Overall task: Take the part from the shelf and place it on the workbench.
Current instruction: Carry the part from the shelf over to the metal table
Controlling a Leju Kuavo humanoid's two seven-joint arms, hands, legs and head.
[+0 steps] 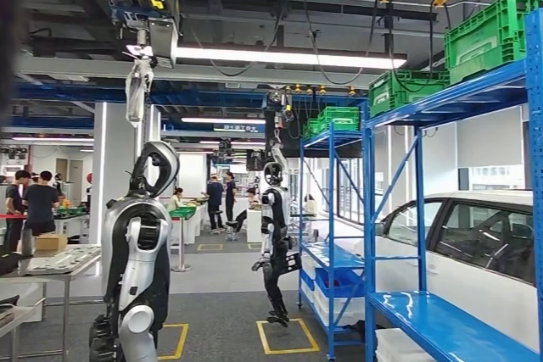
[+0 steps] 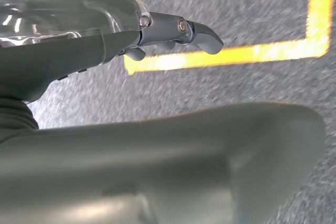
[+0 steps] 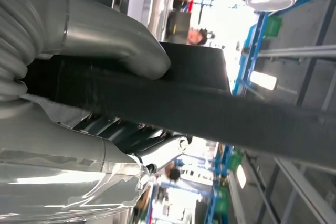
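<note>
My right hand (image 3: 99, 45) grips a long black part (image 3: 222, 108) in the right wrist view. Its grey thumb lies across one side of the part and the darker fingers (image 3: 158, 153) curl under the other side. The part runs far out past the hand. My left hand (image 2: 158, 150) hangs over grey floor with yellow tape (image 2: 245, 53); its fingers (image 2: 186, 30) are stretched out and hold nothing. Blue shelves (image 1: 448, 320) stand at the right of the head view. A grey table (image 1: 64, 262) with flat items on it stands at the far left.
Two other humanoid robots stand ahead, one close at the left (image 1: 137, 252) and one by the farther shelf (image 1: 275, 235). Green crates (image 1: 486, 36) sit on the top shelves. A white car (image 1: 473, 243) is behind the near shelf. People (image 1: 40, 201) stand at the back left.
</note>
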